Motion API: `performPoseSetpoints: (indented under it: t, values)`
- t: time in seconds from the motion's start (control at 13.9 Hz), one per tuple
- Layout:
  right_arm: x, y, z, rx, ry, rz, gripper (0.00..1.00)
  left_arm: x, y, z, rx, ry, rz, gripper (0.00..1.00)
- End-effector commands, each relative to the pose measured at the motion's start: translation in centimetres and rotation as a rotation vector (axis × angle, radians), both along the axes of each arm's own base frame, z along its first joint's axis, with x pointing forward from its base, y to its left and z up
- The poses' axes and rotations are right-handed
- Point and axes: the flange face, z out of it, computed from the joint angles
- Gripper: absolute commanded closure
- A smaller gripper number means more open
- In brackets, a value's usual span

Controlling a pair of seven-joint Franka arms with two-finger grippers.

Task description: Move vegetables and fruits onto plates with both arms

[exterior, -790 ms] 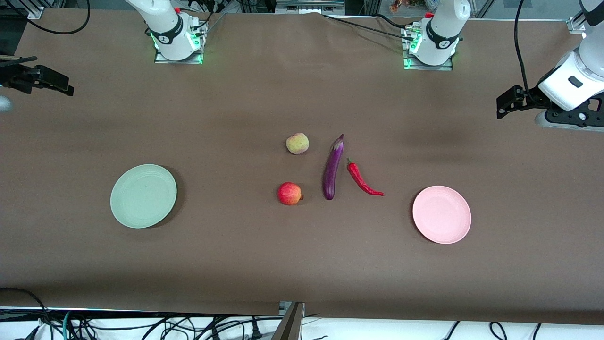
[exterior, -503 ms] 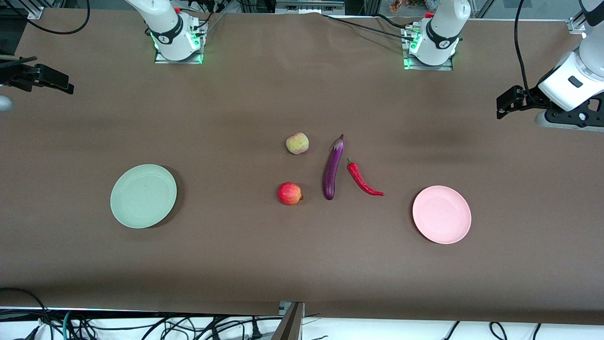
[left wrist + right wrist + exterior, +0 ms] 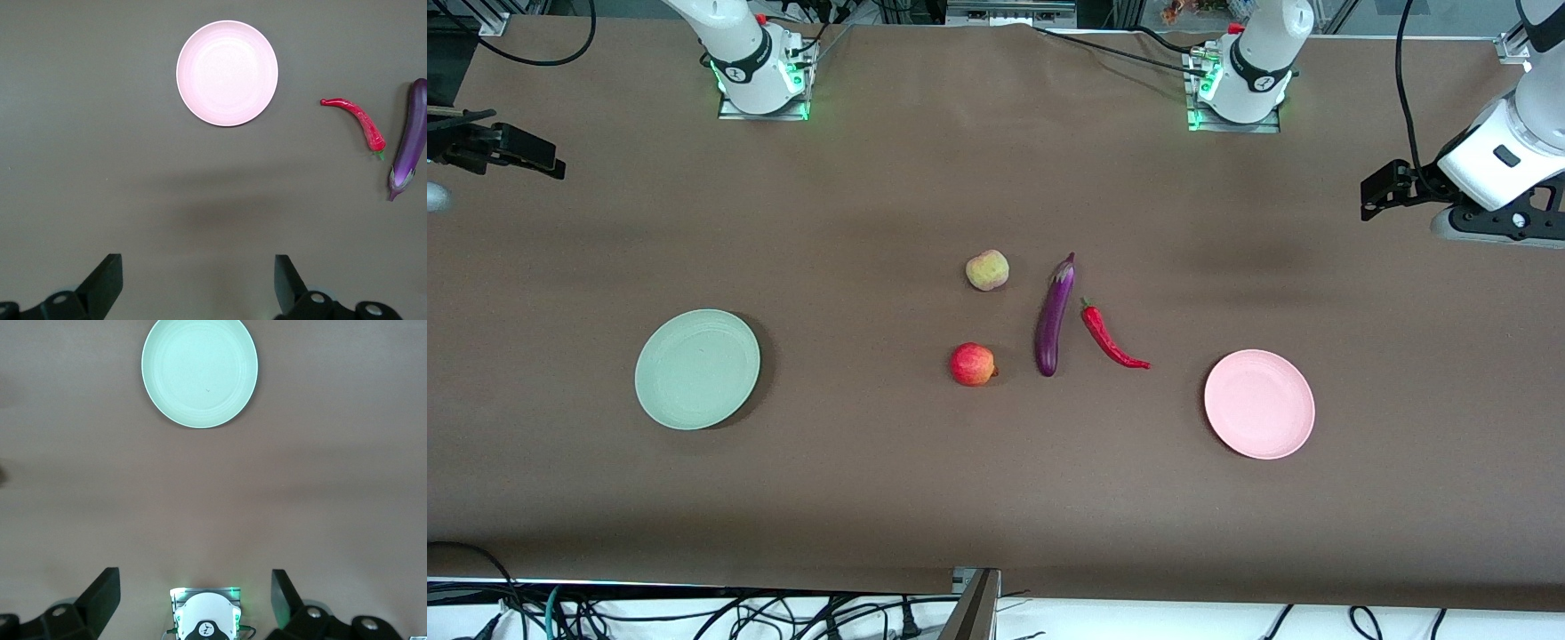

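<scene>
your left gripper [image 3: 197,283] hangs with its fingers [image 3: 107,280] spread wide and empty, up over the desk [image 3: 871,498] at the left arm's end. your right gripper [image 3: 193,603] is the same, fingers [image 3: 103,593] parted on nothing, over the right arm's end. out from there, the pink plate [image 3: 1259,404] and the mint green plate [image 3: 697,369] sit bare, well apart. between them, the eggplant [image 3: 1053,316] lies just beside the red chili pepper [image 3: 1112,339]. the yellow-green fruit [image 3: 987,270] sits farther from the front camera than the red fruit [image 3: 973,364].
</scene>
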Motion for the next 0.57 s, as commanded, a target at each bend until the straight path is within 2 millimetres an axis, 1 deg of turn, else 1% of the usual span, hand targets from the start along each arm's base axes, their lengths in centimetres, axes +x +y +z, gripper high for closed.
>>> performPoseSetpoints:
  t: [0.0,0.07,0.14,0.22,0.29,0.36,0.43,0.5]
  values:
    - [0.7,0.1,0.1,-0.008,0.0,0.004,0.0,0.6,-0.4,0.2,-0.009,0.016,-0.002,0.0]
    - [1.2,0.6,-0.8,-0.011,0.01,0.014,0.0,0.7,-0.4,0.0,-0.009,0.021,-0.003,0.0]
    - [1.8,0.9,-1.3,-0.015,0.007,0.014,0.0,0.9,-0.5,-0.7,-0.008,0.04,-0.004,0.0]
    - [2.1,1.6,-1.4,-0.018,-0.008,0.024,0.0,1.0,-0.5,-1.0,-0.008,0.048,-0.006,0.0]
    - [2.5,2.0,-2.0,-0.019,-0.007,0.031,0.0,1.1,-0.3,-1.2,-0.009,0.052,-0.003,0.0]
    - [3.4,2.3,-3.8,-0.02,0.024,0.037,0.0,1.1,-0.5,-1.1,-0.008,0.053,-0.006,0.0]
    - [4.2,2.4,-5.8,-0.02,0.059,0.046,0.0,1.2,-0.5,-1.7,-0.009,0.071,-0.005,0.0]
    - [4.7,2.6,-6.8,-0.015,0.07,0.046,0.0,1.2,-0.8,-2.1,-0.009,0.083,-0.005,0.0]
